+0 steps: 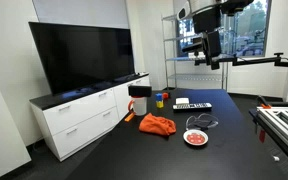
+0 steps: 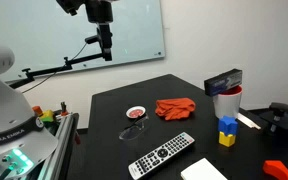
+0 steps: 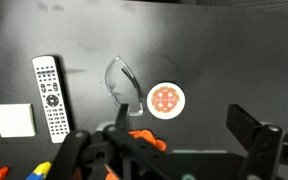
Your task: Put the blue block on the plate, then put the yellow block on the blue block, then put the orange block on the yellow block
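Dial centred on the plate, read in an exterior view.

- Gripper [image 2: 105,48]: high over the black table [image 2: 194,132], at 11 o'clock from the plate and well apart from everything on the table. In the wrist view its fingers [image 3: 252,135] stand spread wide, so the claw is open and grips no object.
- Plate [image 2: 136,113]: white rim, red centre, on the left part of the table. In the wrist view it lies right of centre [image 3: 165,99].
- Glasses [image 2: 134,131]: clear frame, near the plate at 6 o'clock.
- Remote [image 2: 162,155]: at 5 o'clock from the plate, farther out toward the near edge and lying at a slant.
- Orange cloth [image 2: 175,107]: crumpled, near the plate at 3 o'clock, not touching it.
- White box [image 2: 204,170]: flat, at the near edge, just beside the remote at its 4 o'clock.
- Cup [image 2: 225,103]: white with a red rim. A black object [image 2: 222,82] lies across its top.
- Blue block [image 2: 226,125]: at 6 o'clock from the cup, resting on the yellow block [image 2: 226,139]. The two touch and are squarely stacked. The pair is well apart from the plate, at its 4 o'clock.
- Orange block [image 2: 276,168]: far right, near edge, at 4 o'clock from the stack and apart from it.
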